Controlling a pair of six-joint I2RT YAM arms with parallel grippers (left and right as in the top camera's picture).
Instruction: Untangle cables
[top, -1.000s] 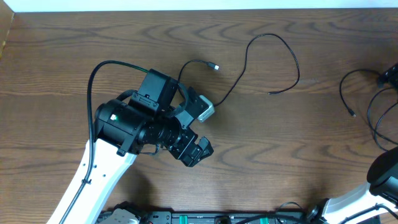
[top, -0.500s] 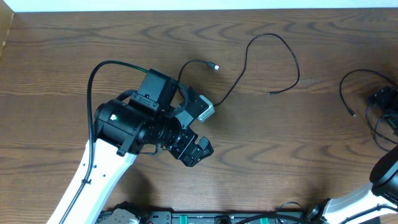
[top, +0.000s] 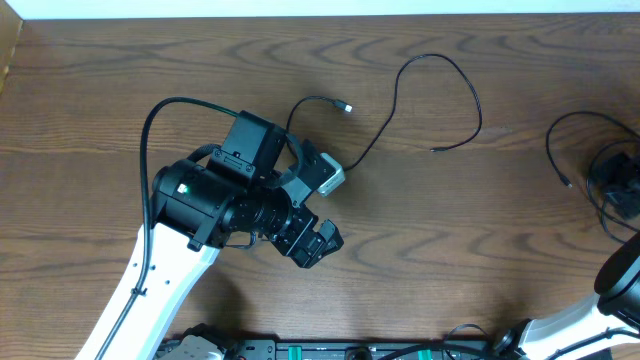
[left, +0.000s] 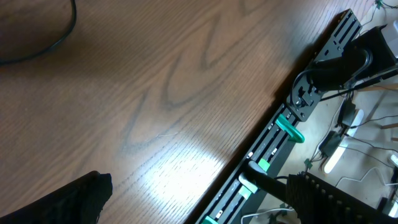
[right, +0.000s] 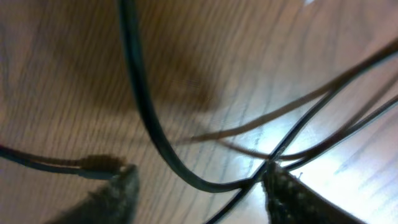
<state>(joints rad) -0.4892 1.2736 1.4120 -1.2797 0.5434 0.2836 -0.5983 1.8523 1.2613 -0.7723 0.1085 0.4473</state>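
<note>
While the right tool (right: 200, 177) hangs low over the cables (right: 144, 118), how do its fingers stand? (K.)

Apart. Wood shows on either side of the one black strand curving between them. That strand runs up against the tip of one finger (right: 292, 193); pinched there or not, cannot tell. Small plug end (right: 99, 165) just beside the other finger. (M.)

Where does that bundle lie? (K.)

At the right edge of the desk (top: 120, 60), roughly midway between far and near edges. Several black loops overlap, and some run out of view. (M.)

Left tool (top: 318, 243)? (K.)

Fingers spread wide over bare wood. It sits toward the near edge, left of centre. (M.)

And outward from it? (K.)

Separate black cord (top: 478, 105) on the wood toward the far edge, around centre. It makes one open loop, with a free end pointing back toward the middle of the desk. A strand with a silver plug (top: 346, 107) lies just beyond the grey wrist camera (top: 325, 178). This cord is well apart from the right-edge bundle. (M.)
</note>
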